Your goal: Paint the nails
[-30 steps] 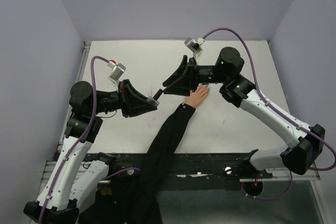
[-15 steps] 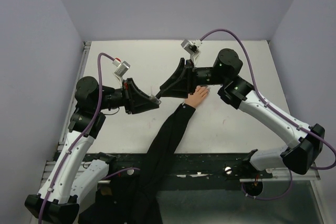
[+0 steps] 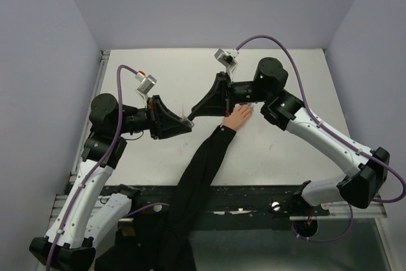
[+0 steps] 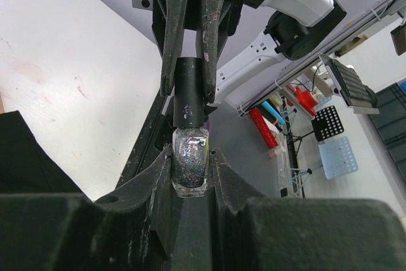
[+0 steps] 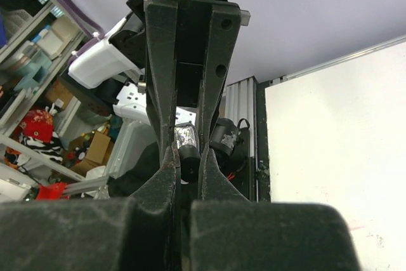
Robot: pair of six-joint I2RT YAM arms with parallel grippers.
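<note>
A small glittery polish bottle (image 4: pixel 190 164) hangs in mid-air with my left gripper (image 4: pixel 190 153) shut on its glass body. Its black cap (image 4: pixel 189 98) points away, and my right gripper (image 4: pixel 189 92) is shut on that cap from the opposite side. In the right wrist view the cap (image 5: pixel 189 164) sits pinched in the right gripper (image 5: pixel 188 152), with the glass (image 5: pixel 183 136) behind it. From above, the two grippers meet tip to tip (image 3: pixel 190 117), just left of the peach fake hand (image 3: pixel 238 117). The hand lies flat with its nails (image 3: pixel 251 108) pointing right and up. Its black sleeve (image 3: pixel 202 171) runs down to the near edge.
The white table (image 3: pixel 146 157) spreads round the hand, with faint pink stains. A black rail (image 3: pixel 254 196) borders its near edge and a metal strip (image 3: pixel 95 103) its left edge. Purple walls close in the back and both sides.
My right gripper has slid left onto the bottle's cap and gone from open to shut on it. The left gripper moved slightly right with the bottle, then held still.
</note>
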